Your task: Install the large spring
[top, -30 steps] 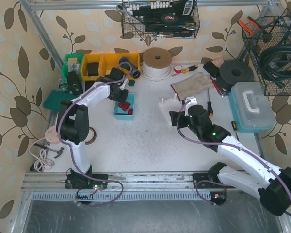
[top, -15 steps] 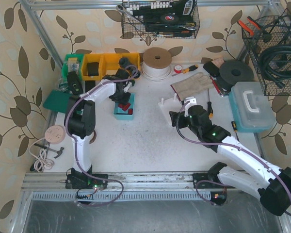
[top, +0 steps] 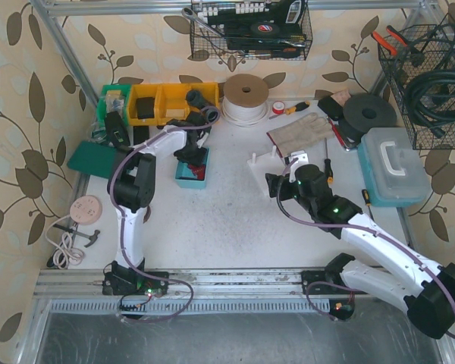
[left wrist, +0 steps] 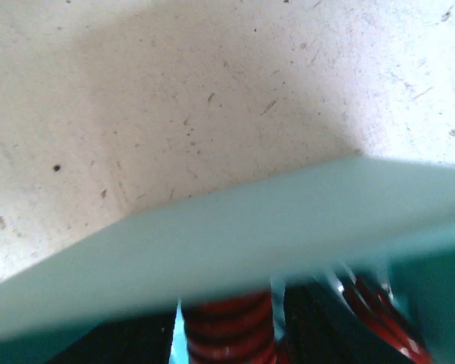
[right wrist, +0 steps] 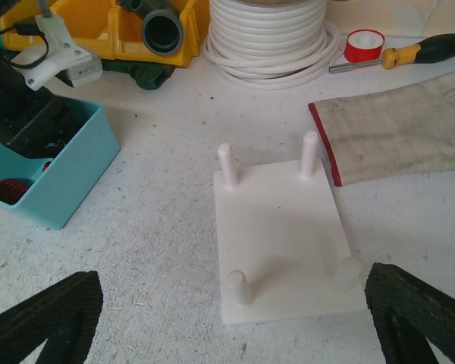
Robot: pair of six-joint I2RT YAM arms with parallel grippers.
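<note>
A teal bin [top: 183,180] left of the table's middle holds red springs [top: 199,168]. My left gripper [top: 191,155] reaches down into it. In the left wrist view the bin wall [left wrist: 235,243] fills the middle, and one red spring [left wrist: 227,334] stands between my black fingers [left wrist: 318,326] with a slim gap on each side. A white plate with four pegs [right wrist: 284,243] lies in front of my right gripper [right wrist: 235,318], which is open and empty. In the top view the plate [top: 264,161] sits just beyond the right gripper [top: 277,184]. The bin [right wrist: 68,182] also shows in the right wrist view.
Yellow bins [top: 155,102] and a grey pipe fitting [right wrist: 163,30] stand behind the teal bin. A white cable coil [top: 246,98], red tape [right wrist: 364,45], a screwdriver [right wrist: 425,49] and a work glove [right wrist: 402,136] lie behind the plate. A teal toolbox [top: 394,167] is at the right.
My left arm has brought its gripper down into the teal bin over the red springs. The right arm and the peg plate have not moved.
</note>
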